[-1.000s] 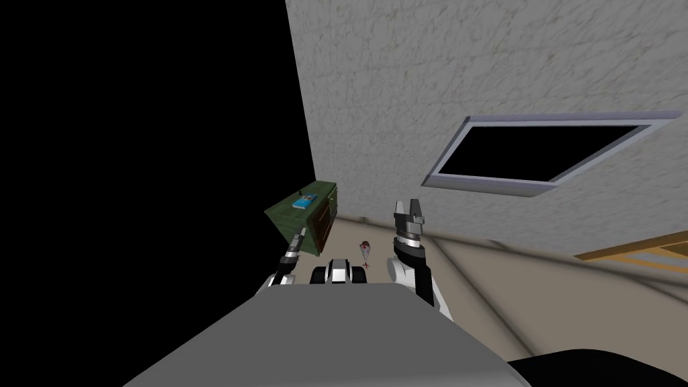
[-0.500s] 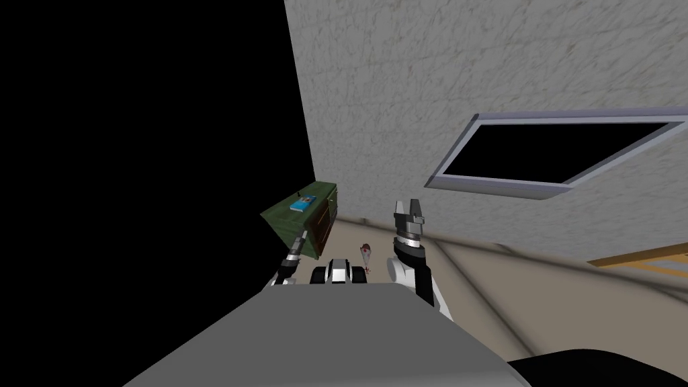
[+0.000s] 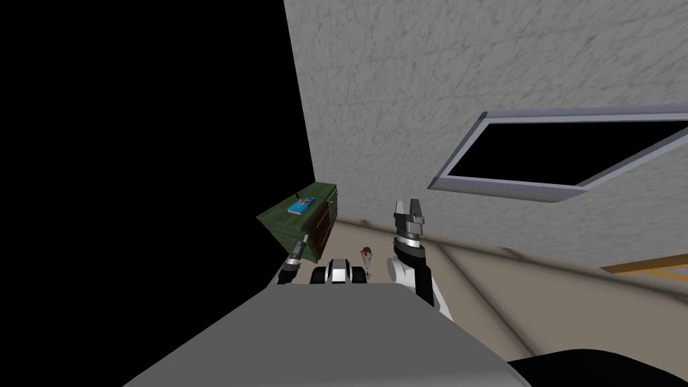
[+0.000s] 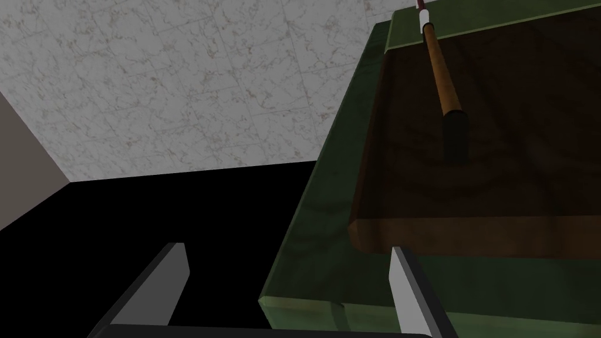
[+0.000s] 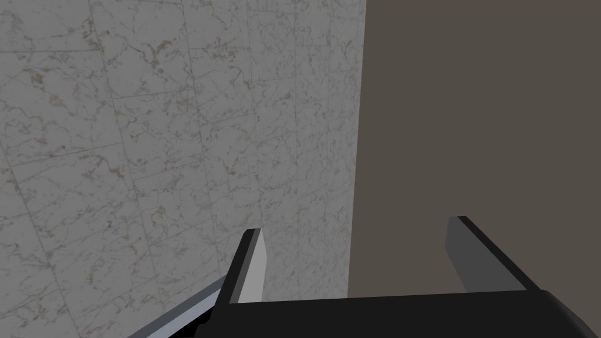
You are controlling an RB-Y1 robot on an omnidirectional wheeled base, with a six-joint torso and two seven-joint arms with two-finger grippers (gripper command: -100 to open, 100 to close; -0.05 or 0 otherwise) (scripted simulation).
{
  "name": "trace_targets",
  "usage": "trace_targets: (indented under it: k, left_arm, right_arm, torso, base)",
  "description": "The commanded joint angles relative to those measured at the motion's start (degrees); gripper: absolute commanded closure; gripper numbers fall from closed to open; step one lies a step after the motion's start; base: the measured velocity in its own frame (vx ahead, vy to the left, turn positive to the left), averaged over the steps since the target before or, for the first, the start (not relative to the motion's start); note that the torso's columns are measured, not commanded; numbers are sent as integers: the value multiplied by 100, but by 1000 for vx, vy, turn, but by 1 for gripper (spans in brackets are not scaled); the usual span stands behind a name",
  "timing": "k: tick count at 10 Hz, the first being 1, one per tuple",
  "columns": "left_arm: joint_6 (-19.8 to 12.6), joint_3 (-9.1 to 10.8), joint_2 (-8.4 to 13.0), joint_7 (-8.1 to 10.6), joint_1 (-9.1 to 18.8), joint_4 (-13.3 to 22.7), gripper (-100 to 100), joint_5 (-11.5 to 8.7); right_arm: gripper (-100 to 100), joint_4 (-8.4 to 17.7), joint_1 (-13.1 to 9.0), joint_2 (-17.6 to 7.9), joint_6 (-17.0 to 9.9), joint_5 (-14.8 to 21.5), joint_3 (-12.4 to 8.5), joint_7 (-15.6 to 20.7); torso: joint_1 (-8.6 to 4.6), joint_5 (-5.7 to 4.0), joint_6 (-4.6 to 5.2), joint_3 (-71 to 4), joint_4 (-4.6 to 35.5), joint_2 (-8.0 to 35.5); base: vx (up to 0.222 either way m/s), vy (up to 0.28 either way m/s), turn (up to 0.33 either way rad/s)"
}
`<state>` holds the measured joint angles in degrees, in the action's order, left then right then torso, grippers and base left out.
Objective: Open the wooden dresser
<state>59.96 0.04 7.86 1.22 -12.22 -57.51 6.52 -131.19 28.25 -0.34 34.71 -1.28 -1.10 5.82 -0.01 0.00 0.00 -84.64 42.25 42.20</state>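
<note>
While left fingers (image 4: 406,289) stand released, dresser (image 4: 321,235) corner lies between them; right fingers (image 5: 251,265) released too.

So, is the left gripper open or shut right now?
Open. The left gripper has its fingers wide apart, pressing on nothing, close to the green dresser.

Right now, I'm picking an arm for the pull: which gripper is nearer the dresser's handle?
Left. The left gripper is open at the green front edge of the dresser, with the handle ahead of it. The right gripper is raised, open, well apart from it.
</note>
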Motion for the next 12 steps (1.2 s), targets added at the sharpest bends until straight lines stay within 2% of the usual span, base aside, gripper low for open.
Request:
trace_targets:
  k: [1, 2, 5, 7, 8, 12]
  left_arm:
    - [166, -18, -34, -2, 54, 377, -100, 46]
    - [296, -32, -57, 6, 95, 540, -100, 86]
    - [421, -45, -78, 15, 134, 923, -100, 124]
    - [651, -68, -113, 33, 202, 1320, -100, 199]
    - [651, -68, -113, 33, 202, 1409, -100, 199]
    - [1027, -106, -161, 62, 303, 2162, -100, 324]
  right_arm:
    - [0, 0, 0, 0, 0, 0, 0, 0]
    - [0, 0, 0, 0, 0, 0, 0, 0]
    - [0, 0, 0, 0, 0, 0, 0, 0]
    - [0, 0, -1, 0, 0, 0, 0, 0]
    - [0, 0, -1, 0, 0, 0, 0, 0]
    - [0, 0, 0, 0, 0, 0, 0, 0]
  torso:
    - [-2, -1, 0, 7, 4, 9]
    - [1, 0, 0, 12, 6, 17]
    - [3, 1, 0, 6, 3, 6]
    - [15, 16, 18, -3, -9, -30]
    - [21, 26, 30, -20, -20, -63]
    - [9, 37, 55, -36, -26, -102]
  base:
    - [80, -11, 10]
    - [94, -2, 16]
    - [85, 2, 11]
    - [91, 3, 41]
    - [79, 3, 19]
    - [67, -11, 52]
